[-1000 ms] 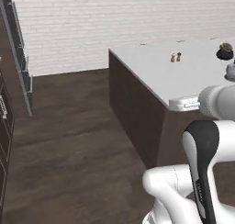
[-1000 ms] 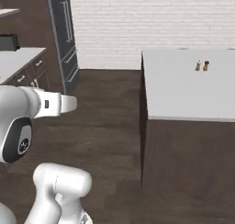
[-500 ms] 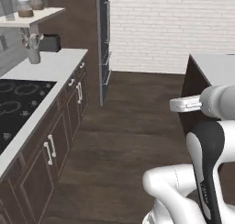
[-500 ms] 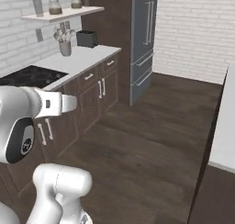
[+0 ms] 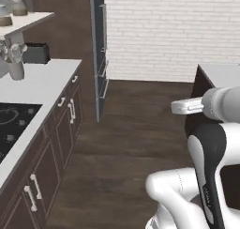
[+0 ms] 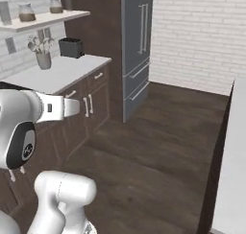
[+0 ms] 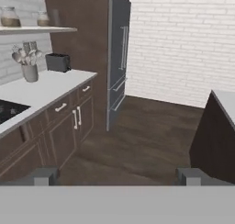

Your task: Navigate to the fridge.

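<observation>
Nearest, bottom of hand view: gripper fingertips set wide apart, nothing between them. Left of frame: dark cabinets under a pale counter, toaster further back. Upper centre, beyond the counter's end: grey fridge, doors closed.

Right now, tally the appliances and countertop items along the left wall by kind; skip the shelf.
Fridge: 1
Toaster: 1
Utensil holder: 1
Cooktop: 1
Total: 4
</observation>
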